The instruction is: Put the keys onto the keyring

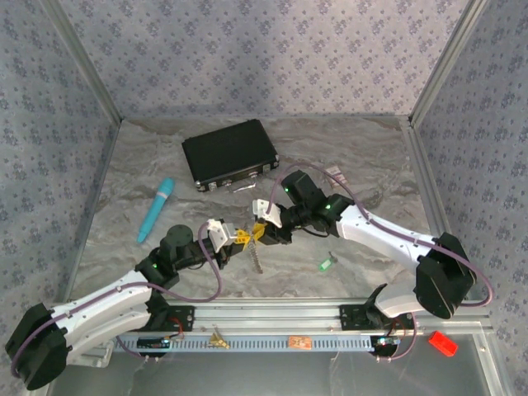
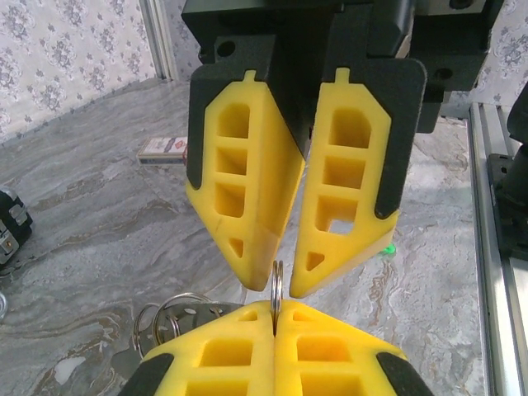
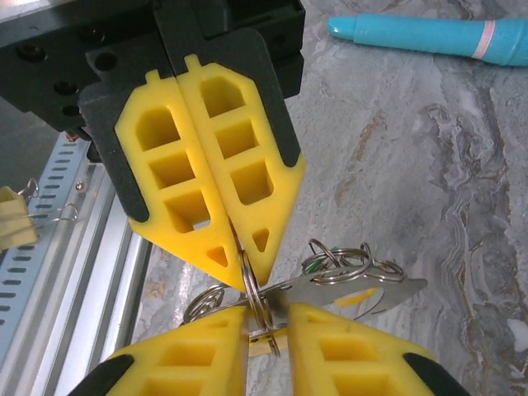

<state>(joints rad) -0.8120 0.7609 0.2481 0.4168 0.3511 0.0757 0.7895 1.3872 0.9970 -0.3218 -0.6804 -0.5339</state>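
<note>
Both meet just on the arm side of the black case. L end effector is fully closed, pinching a thin split ring edge-on betw its tips. R end effector faces it tip to tip, jaws a narrow slit apart w/ the ring and a flat metal blade in the slit; can't tell if it's actually pinching either. Keyring hangs as a flat metal plate w/ split rings under the pair, arm side of the case. One green key lies loose on the desk, also arm side of the case, toward the R arm. Handling, prob: plate is rigid but can swing, so grip the stiff ring, not the plate. Ring looks thin and slick, easy to lose. Key is tiny and flat; take it by the plastic head.
</note>
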